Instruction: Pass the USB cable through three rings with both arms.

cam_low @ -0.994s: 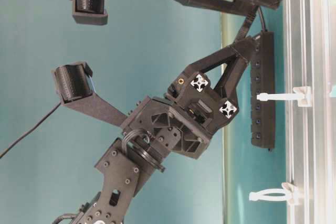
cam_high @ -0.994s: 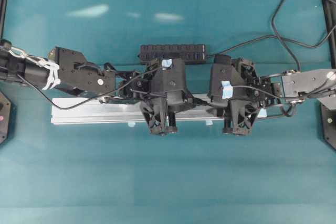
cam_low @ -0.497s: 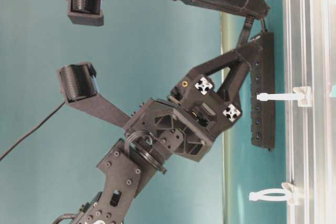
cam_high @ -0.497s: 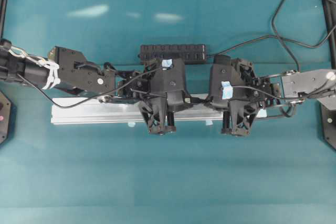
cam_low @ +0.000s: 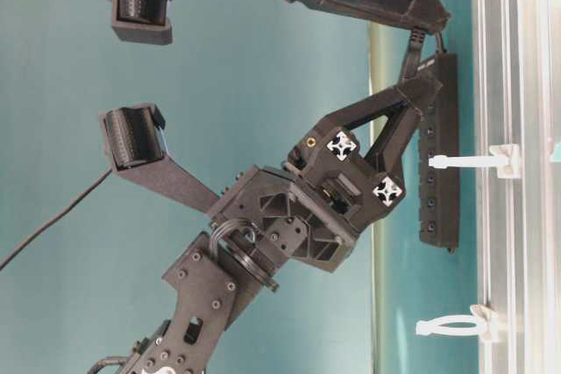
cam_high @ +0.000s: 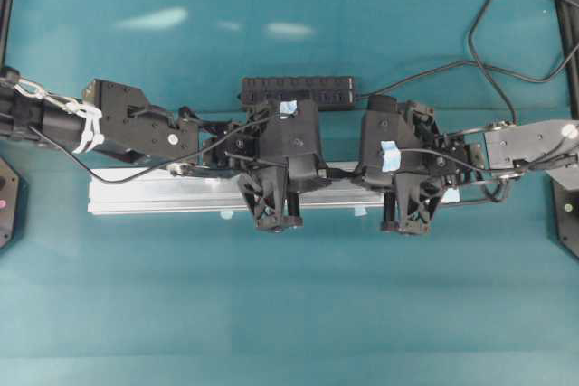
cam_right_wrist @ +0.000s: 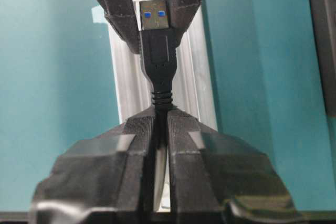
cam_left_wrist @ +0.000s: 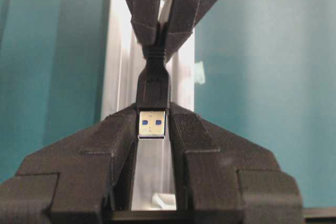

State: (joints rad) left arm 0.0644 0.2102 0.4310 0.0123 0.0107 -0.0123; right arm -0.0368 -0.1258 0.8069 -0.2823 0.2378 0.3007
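Observation:
The USB cable's plug (cam_left_wrist: 152, 123) sits clamped between the tips of my left gripper (cam_left_wrist: 153, 125), its metal end facing the left wrist camera. Just behind the plug, my right gripper (cam_right_wrist: 161, 115) is shut on the cord (cam_right_wrist: 162, 95), so both grippers hold the same short stretch, nose to nose above the silver rail (cam_high: 154, 194). From overhead, the left gripper (cam_high: 336, 172) and right gripper (cam_high: 355, 174) meet over the middle of the rail. Two white rings (cam_low: 465, 161) (cam_low: 449, 327) stand up from the rail (cam_low: 517, 243); neither has the cable through it.
A black multi-port hub (cam_high: 297, 90) lies just behind the rail. Black cord (cam_high: 472, 38) loops across the back right of the teal table. Pale blue tape tabs (cam_high: 360, 211) sit along the rail's front edge.
The right jaws have closed on the cord behind the plug. Both grippers have barely moved. The left grip on the plug is unchanged.

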